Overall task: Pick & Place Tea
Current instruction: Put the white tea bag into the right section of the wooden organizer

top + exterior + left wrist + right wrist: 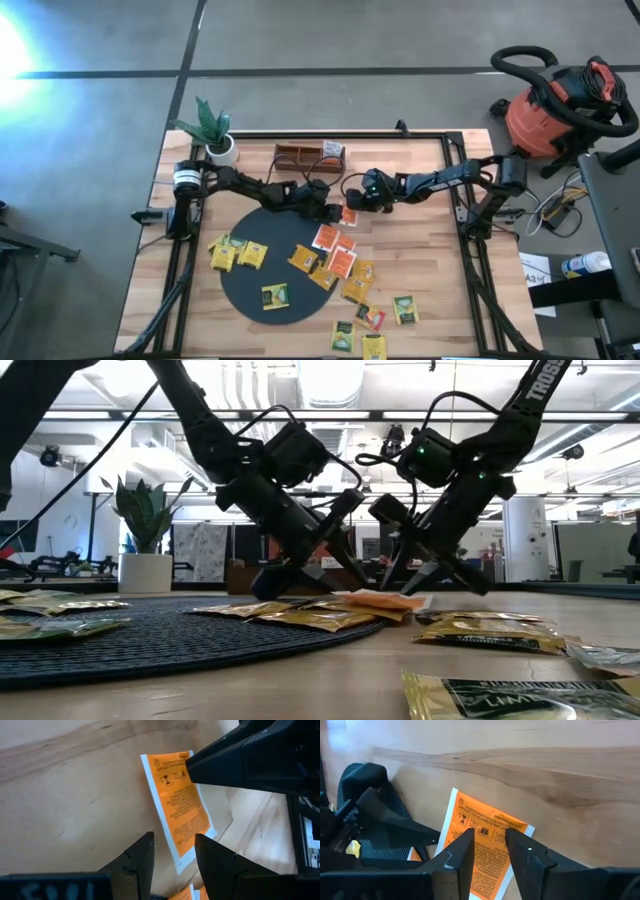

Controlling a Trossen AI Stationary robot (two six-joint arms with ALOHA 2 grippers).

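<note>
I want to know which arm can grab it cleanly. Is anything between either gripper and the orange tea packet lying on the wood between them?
Nothing visible blocks either one. The orange packet lies flat on bare wood, with the left gripper and the right gripper both right over it from opposite sides, fingers apart. The only crowding is the two grippers themselves.

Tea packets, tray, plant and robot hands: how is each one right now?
orange packet: flat on the wood between both grippers, not lifted
left gripper: open, fingers either side of the packet's edge
right gripper: open, low over the same packet
other tea packets: scattered flat on mat and table
black mat: flat, partly covered
wooden tray: upright, one orange packet inside
potted plant: upright
</note>
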